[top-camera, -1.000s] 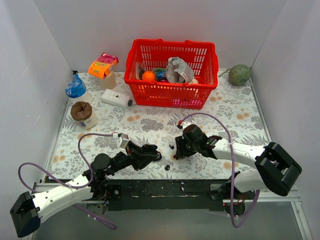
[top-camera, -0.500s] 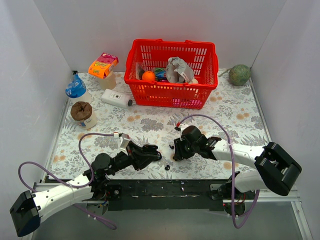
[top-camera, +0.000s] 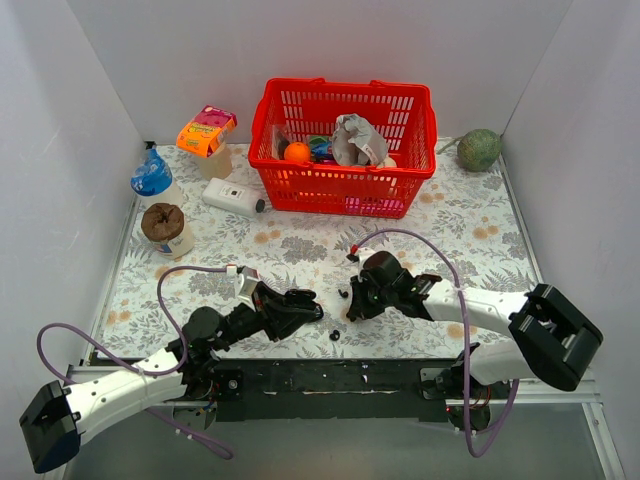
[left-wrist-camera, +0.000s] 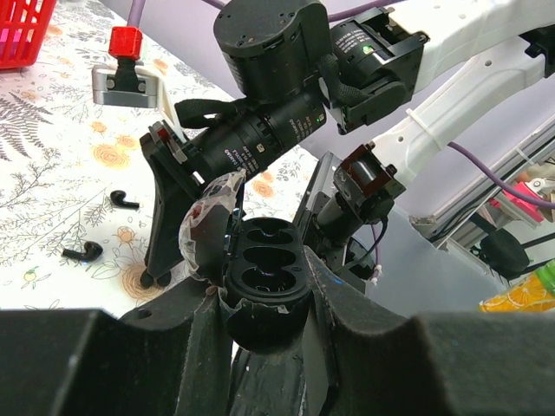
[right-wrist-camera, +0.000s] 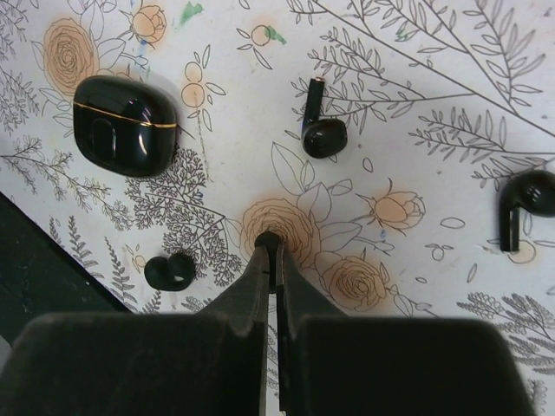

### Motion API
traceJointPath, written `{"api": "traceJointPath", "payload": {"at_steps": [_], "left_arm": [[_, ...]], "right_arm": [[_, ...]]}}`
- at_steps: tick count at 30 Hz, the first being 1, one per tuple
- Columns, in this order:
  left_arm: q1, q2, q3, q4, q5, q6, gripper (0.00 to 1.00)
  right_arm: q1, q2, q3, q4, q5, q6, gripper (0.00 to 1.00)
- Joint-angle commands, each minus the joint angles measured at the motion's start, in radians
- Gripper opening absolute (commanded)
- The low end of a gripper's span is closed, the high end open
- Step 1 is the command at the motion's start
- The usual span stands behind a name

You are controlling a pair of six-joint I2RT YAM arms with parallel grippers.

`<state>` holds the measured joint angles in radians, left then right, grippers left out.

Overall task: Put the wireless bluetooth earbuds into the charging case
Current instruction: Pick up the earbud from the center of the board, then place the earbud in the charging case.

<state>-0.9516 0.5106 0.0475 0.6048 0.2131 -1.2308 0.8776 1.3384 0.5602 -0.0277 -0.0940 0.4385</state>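
Observation:
The charging case [left-wrist-camera: 264, 260] is black and oval and lies open, its wells facing up; my left gripper [left-wrist-camera: 264, 299] is shut on it, held well above the near table [top-camera: 312, 308]. Two black stemmed earbuds lie loose on the flowered cloth: one [right-wrist-camera: 323, 130] just ahead of my right gripper [right-wrist-camera: 270, 244], the other [right-wrist-camera: 525, 204] far to its right. A small curled black bit [right-wrist-camera: 169, 271] rests left of the fingers. The right gripper [top-camera: 350, 312] is shut, tips down on the cloth. I cannot tell whether anything is pinched between them.
A closed black rounded pod with a gold seam [right-wrist-camera: 126, 126] sits near the table's dark front edge. At the back are a red basket [top-camera: 345, 190], a white box with a black cap [top-camera: 233, 197], a blue bottle [top-camera: 152, 178], a brown-topped cup [top-camera: 165, 228] and a green melon [top-camera: 479, 150].
My right gripper's jaws have closed from about half open to shut and it has edged slightly left. The left arm and the case have not moved.

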Motion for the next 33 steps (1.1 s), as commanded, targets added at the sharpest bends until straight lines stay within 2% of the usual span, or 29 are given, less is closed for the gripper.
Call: {"api": "traceJointPath", "payload": {"at_steps": [1,5,11,13,17,19,24,28,33], "left_arm": [[-0.004,-0.023,-0.001,0.003,-0.003,0.01,0.0],[-0.004,-0.021,0.046,-0.007,0.008,0.043,0.0],[-0.004,0.026,0.101,0.041,0.121,0.206,0.0],[-0.003,0.042,0.117,0.064,0.15,0.249,0.0],[0.002,0.106,0.161,0.098,0.279,0.355,0.0],[0.01,0.166,0.204,0.096,0.325,0.367,0.0],[0.024,0.311,0.285,0.113,0.471,0.344,0.0],[0.025,0.413,0.321,0.19,0.529,0.289,0.0],[0.025,0.473,0.376,0.174,0.548,0.266,0.0]], "right_arm": [[0.004,-0.121,0.03,-0.085,0.037,-0.026,0.01],[0.004,-0.281,0.121,-0.202,0.027,-0.11,0.01],[0.021,-0.43,0.344,-0.446,-0.193,-0.328,0.01],[0.076,-0.473,0.388,-0.494,-0.228,-0.394,0.01],[0.207,-0.505,0.507,-0.592,-0.191,-0.434,0.01],[0.256,-0.518,0.53,-0.594,-0.205,-0.434,0.01],[0.279,-0.522,0.579,-0.555,-0.282,-0.434,0.01],[0.293,-0.498,0.598,-0.545,-0.239,-0.434,0.01],[0.316,-0.489,0.601,-0.496,-0.136,-0.434,0.01]]}}
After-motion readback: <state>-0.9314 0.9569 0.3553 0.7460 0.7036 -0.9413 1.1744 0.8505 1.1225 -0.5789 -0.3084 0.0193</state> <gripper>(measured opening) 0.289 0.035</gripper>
